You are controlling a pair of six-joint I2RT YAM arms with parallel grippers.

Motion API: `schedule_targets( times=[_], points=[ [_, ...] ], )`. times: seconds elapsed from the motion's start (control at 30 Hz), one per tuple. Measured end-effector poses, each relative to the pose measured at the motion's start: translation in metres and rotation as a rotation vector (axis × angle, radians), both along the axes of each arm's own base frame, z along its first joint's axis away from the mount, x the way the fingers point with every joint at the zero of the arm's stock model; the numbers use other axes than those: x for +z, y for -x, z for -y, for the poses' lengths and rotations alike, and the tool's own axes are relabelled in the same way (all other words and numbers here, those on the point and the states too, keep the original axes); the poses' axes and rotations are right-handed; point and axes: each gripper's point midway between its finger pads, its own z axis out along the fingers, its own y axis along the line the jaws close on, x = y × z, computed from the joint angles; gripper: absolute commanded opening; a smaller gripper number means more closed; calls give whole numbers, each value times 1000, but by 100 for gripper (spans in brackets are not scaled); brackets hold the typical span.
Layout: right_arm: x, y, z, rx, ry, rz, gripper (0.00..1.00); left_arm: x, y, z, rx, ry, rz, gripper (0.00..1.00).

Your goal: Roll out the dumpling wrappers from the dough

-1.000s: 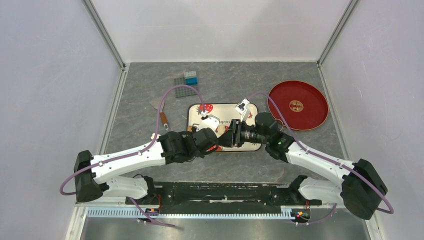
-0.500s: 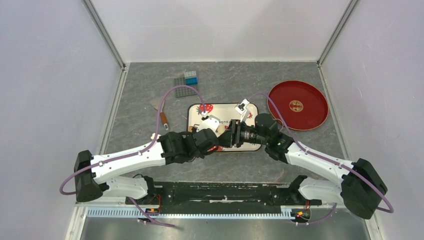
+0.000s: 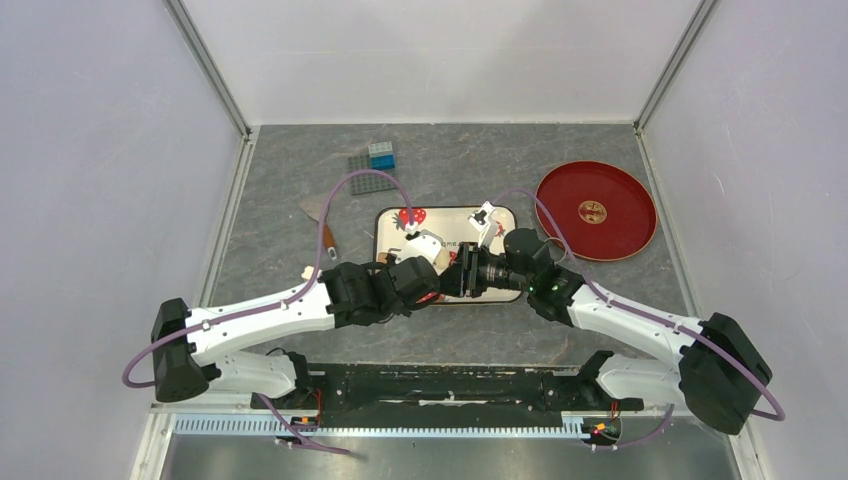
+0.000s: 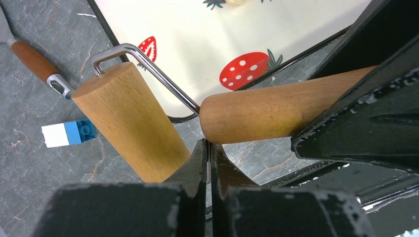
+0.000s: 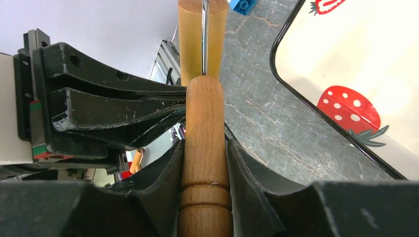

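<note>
The tan wooden roller is held by both grippers just off the near-left edge of the strawberry-print tray (image 3: 500,215). My right gripper (image 5: 205,143) is shut on the roller's wooden handle (image 5: 205,113); it also shows in the top view (image 3: 458,280). My left gripper (image 4: 208,148) is shut on the thin metal wire (image 4: 148,66) between the handle (image 4: 276,111) and the roller drum (image 4: 131,123); the top view shows it too (image 3: 436,290). A pale lump cut off at the top edge of the left wrist view (image 4: 236,2) may be the dough. No wrappers show.
A red round plate (image 3: 596,211) lies at the right. A grey stud plate with blue bricks (image 3: 372,165) lies at the back. A brown-handled scraper (image 4: 34,61) and a blue-and-white brick (image 4: 66,134) lie left of the tray.
The right gripper has moved slightly down. It has closed a little further; the left gripper's grip has not changed.
</note>
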Motion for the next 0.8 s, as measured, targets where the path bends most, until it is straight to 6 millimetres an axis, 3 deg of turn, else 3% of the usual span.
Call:
schedule_targets(
  times=[0.1, 0.23, 0.27, 0.37, 0.43, 0.67, 0.8],
  points=[
    [-2, 0, 0, -4, 9, 1, 28, -1, 0, 1, -4, -4, -1, 2],
    [-3, -1, 1, -10, 12, 3, 0, -1, 1, 2, -4, -6, -2, 2],
    [-3, -1, 0, -10, 12, 2, 0, -1, 1, 2, -5, -7, -2, 11],
    [-3, -1, 1, -9, 13, 4, 0, -2, 1, 2, -3, -8, -3, 55],
    [-7, -2, 2, -17, 31, 0, 0, -1, 2, 6, -7, 11, -9, 71],
    [-40, -5, 19, -55, 178, -10, 0, 2, 13, 47, -72, 211, -119, 79],
    [-56, -10, 36, -88, 261, -19, 0, -2, 6, 57, -51, 355, -206, 84]
  ],
)
